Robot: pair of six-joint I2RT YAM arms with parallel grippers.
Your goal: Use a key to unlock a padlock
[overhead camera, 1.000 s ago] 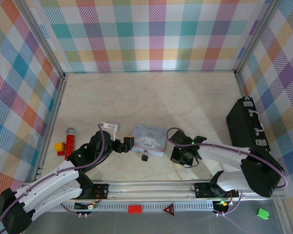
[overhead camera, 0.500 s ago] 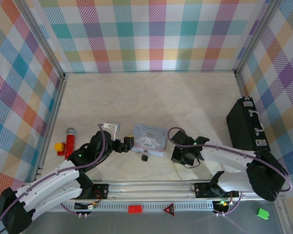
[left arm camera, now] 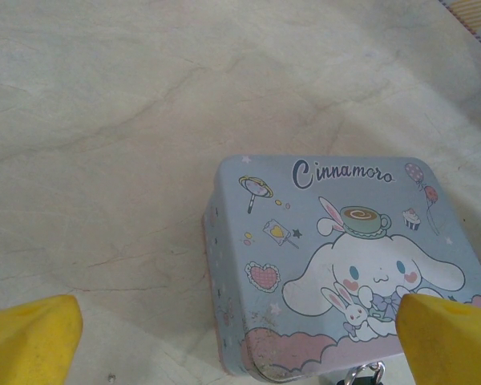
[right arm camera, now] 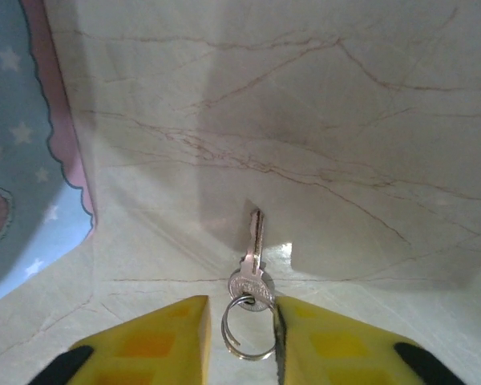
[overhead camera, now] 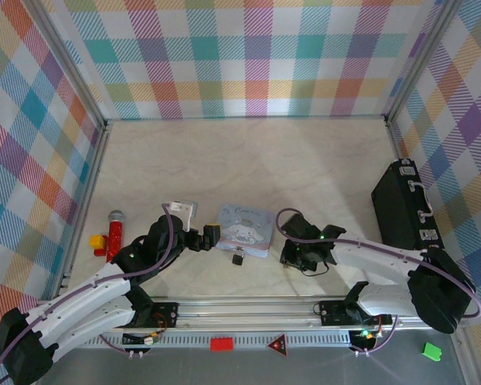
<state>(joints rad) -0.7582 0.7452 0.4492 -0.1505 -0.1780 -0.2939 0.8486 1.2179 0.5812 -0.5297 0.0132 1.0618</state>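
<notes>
The tiny black padlock lies on the table just in front of the pastel tin. Its silvery shackle peeks in at the bottom edge of the left wrist view. My left gripper stands open beside the tin's left end, its yellow fingertips far apart with the tin between and beyond them. My right gripper is low on the table to the right of the tin. The small silvery key lies there with its ring between the parted jaws of the right gripper, blade pointing away. The ring touches the right finger only.
A red-and-yellow toy with a grey top lies at the left wall. A black case stands along the right wall. A small white camera sits on my left arm. The tin's corner is close on the right gripper's left.
The right gripper's jaws have parted a little around the key's ring, and the right arm has edged slightly up. The left arm has not moved.
</notes>
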